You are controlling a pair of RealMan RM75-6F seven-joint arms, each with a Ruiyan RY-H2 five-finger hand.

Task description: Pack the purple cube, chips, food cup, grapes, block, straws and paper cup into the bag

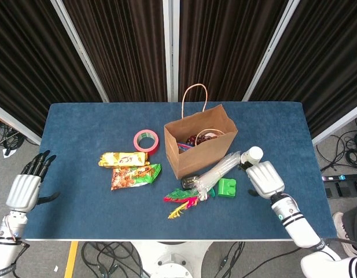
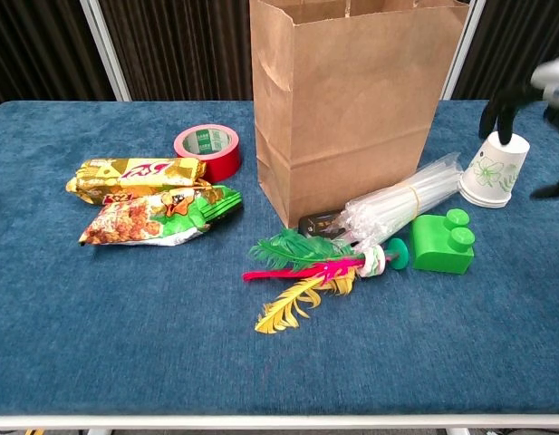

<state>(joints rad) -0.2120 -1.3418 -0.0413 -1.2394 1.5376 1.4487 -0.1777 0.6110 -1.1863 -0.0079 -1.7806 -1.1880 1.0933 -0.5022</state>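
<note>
The brown paper bag [image 1: 198, 152] [image 2: 351, 100] stands upright mid-table, with dark grapes [image 1: 192, 139] and other items showing inside. To its right stands the paper cup [image 1: 253, 154] [image 2: 493, 169]. My right hand [image 1: 265, 178] [image 2: 544, 95] hovers at the cup with fingers [image 2: 502, 116] spread near its top, not holding it. The straws bundle [image 1: 217, 170] [image 2: 401, 204] leans by the bag, next to the green block [image 1: 227, 187] [image 2: 444, 242]. Two chips bags [image 1: 133, 175] [image 2: 157, 217] lie at the left. My left hand [image 1: 25, 186] is open beyond the table's left edge.
A red tape roll [image 1: 146, 141] [image 2: 207, 149] sits left of the bag. Coloured feathers [image 1: 183, 202] [image 2: 302, 272] and a small black object [image 2: 317, 223] lie in front of the straws. The table's right edge is near my right arm.
</note>
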